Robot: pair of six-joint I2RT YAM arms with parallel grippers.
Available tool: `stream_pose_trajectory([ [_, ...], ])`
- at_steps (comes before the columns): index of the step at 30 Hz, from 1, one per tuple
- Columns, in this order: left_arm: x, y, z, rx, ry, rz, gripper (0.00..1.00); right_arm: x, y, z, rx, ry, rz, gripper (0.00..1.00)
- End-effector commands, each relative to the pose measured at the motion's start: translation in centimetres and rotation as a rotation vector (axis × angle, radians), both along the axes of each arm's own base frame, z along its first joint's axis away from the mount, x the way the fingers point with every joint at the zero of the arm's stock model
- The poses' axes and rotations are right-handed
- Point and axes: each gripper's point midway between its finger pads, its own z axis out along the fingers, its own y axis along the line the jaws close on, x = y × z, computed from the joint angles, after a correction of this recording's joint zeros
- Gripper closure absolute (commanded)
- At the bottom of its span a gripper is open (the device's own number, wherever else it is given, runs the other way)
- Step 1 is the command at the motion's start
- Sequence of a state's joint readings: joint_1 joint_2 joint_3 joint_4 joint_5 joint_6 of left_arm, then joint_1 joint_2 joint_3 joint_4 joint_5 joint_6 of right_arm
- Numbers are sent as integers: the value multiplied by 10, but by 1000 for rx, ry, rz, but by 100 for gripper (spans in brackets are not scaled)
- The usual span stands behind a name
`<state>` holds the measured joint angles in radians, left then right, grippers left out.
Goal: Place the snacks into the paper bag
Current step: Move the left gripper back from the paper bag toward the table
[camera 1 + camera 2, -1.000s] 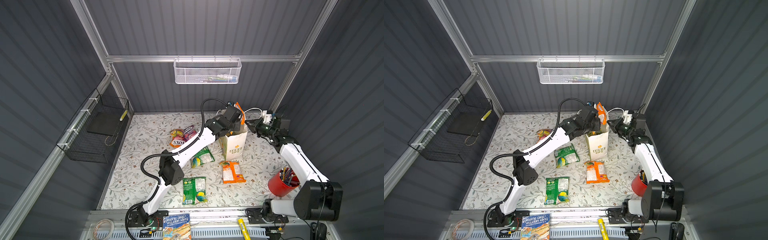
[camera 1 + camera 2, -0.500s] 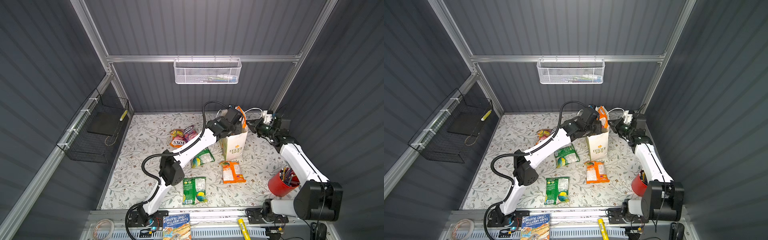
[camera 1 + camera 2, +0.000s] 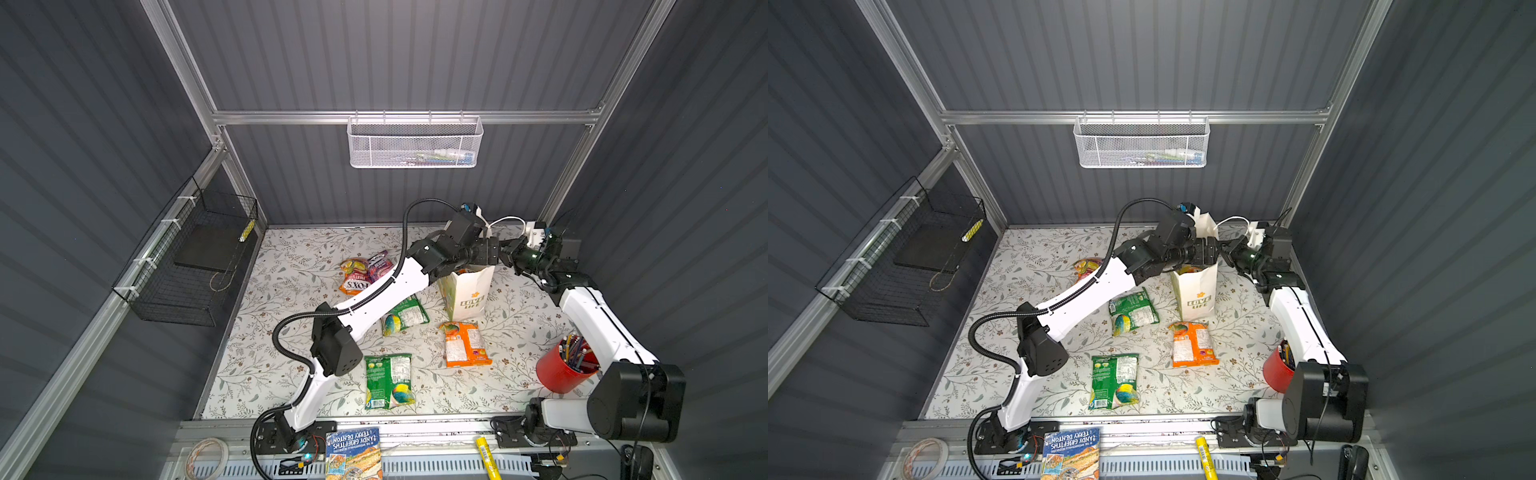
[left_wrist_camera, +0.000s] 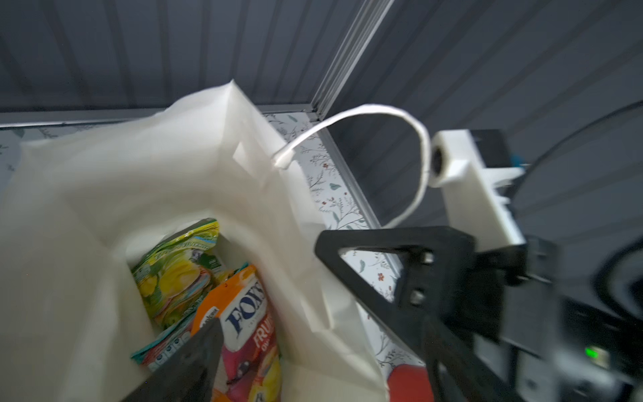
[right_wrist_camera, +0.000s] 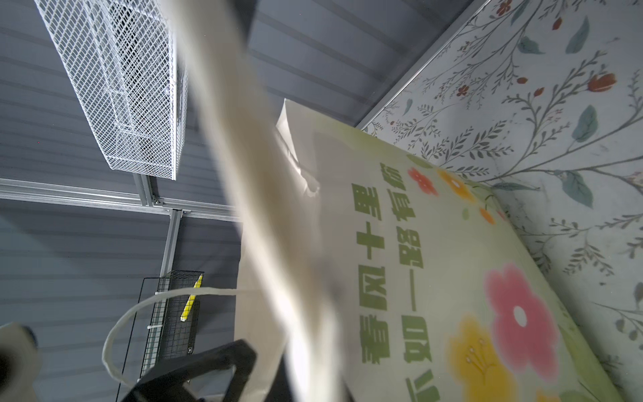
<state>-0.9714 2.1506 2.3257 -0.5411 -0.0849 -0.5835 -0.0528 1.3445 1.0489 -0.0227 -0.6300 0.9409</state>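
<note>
The left gripper (image 3: 485, 254) hangs directly over the mouth of the paper bag (image 3: 469, 291). Its jaws stand wide apart with nothing clamped between them. In the left wrist view both black fingers show, their inner faces bare, and the bag's contents lie loose below it. The right gripper (image 3: 509, 254) has its jaws fully closed on the bag's top edge, on the side away from the left arm (just where a white cord handle (image 4: 382, 111) loops up). The bag stands upright toward the back right of the floral bench (image 3: 291, 332), long axis vertical and mouth up. Its narrow "LOVE LIFE" panel faces the front edge, and a broad flowered face is turned toward the right arm. Inside, an orange FOX'S packet (image 4: 243, 313) stands on end, its long axis running down into the bag. A green-and-yellow packet (image 4: 177, 268) sits behind it and a teal-edged packet (image 4: 156, 348) beside it. Outside the bag, both top views show an orange packet (image 3: 463, 344) lying flat just in front of it, long axis front to back. A green packet (image 3: 403, 318) lies beside the bag, partly under the left arm. A second green packet (image 3: 388, 380) lies nearer the front edge, also lengthwise front to back. A small heap of packets (image 3: 361, 272), orange, yellow and magenta, sits well to the left near the back.
</note>
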Motion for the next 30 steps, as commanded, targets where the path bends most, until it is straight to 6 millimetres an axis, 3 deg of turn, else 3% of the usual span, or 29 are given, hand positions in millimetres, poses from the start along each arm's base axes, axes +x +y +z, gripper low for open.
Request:
stream_pose_trajectory([
  [1, -25, 7, 73, -141, -79, -74, 9, -2, 2, 22, 3, -77, 14, 100],
  [5, -31, 34, 93, -75, -149, -6, 8, -2, 2, 22, 3, -78, 15, 100],
  [7, -29, 53, 93, -12, -177, 63, 6, -2, 3, 22, 3, -78, 16, 100],
  [9, -21, 76, 84, 62, -186, 164, 4, -2, 2, 22, 2, -78, 16, 100],
  [13, -15, 102, 57, 155, -167, 270, 0, -2, 2, 22, 0, -78, 15, 100],
  [20, -4, 106, 4, 290, -94, 350, 4, -2, 3, 22, 3, -77, 18, 100],
  [24, 6, 102, -6, 309, -94, 390, 25, -2, 3, 22, 5, -77, 21, 100],
  [26, 12, 101, -4, 304, -106, 413, 80, -2, 4, 22, 0, -78, 27, 100],
  [27, 16, 101, -2, 300, -112, 422, 98, -1, 4, 21, -2, -72, 30, 100],
  [30, 40, 108, 2, 281, -106, 452, 100, -1, 5, 21, -9, -74, 30, 100],
])
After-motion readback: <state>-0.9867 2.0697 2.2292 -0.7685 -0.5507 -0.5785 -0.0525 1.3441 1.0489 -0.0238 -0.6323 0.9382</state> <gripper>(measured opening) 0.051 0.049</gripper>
